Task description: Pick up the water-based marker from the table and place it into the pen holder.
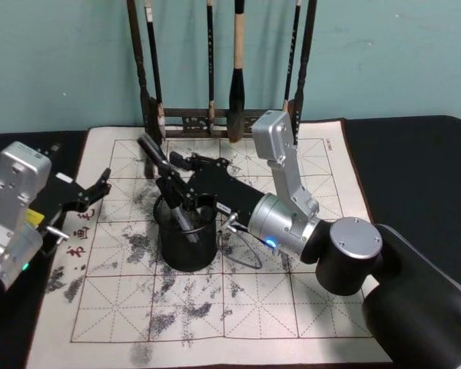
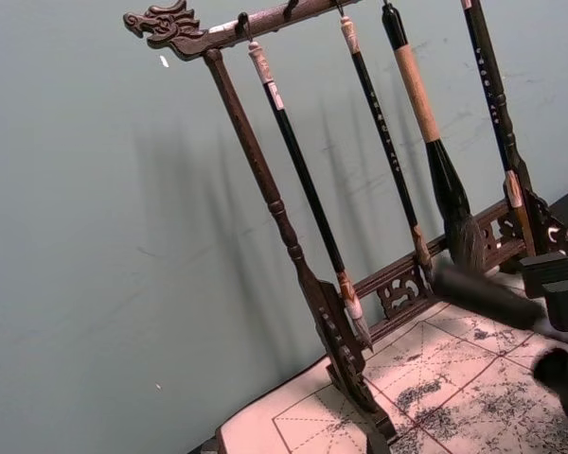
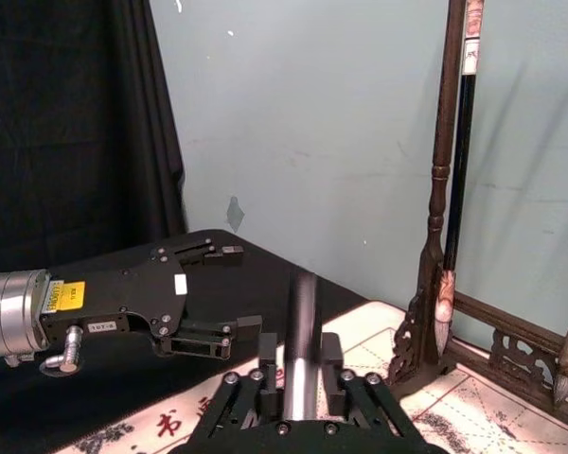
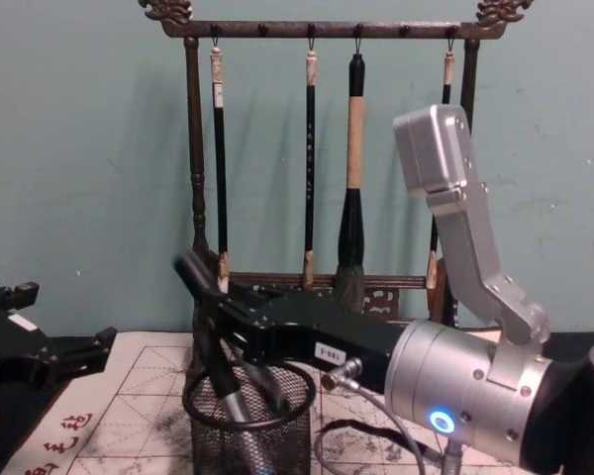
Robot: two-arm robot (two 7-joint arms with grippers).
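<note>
The right gripper (image 1: 171, 184) sits left of centre in the head view, directly above the pen holder (image 1: 187, 244). Its jaws are closed on the water-based marker (image 1: 167, 181), a dark, slanted cylinder. The marker's upper end points toward the upper left of the head view; its lower end reaches down inside the rim of the pen holder. In the chest view the marker (image 4: 210, 327) crosses the rim of the pen holder (image 4: 247, 435) at the lower left of centre. Whether the tip touches the holder's bottom cannot be told from these views. In the right wrist view the marker (image 3: 301, 345) stands clamped between the two fingers (image 3: 268, 364) at the lower centre of the frame.

The pen holder stands on the white felt mat (image 1: 292, 307), on the red grid among ink smudges, in the lower left-centre of the head view. The mat lies on the dark tabletop (image 1: 415, 169).

The left gripper (image 1: 88, 196) hangs at the left edge of the head view, over the mat's left border, near the red characters. Its jaws are spread apart and hold nothing.

The wooden brush rack (image 1: 215, 119) stands at the upper centre of the head view, behind the pen holder, with brushes (image 4: 354, 168) hanging from its bar.
</note>
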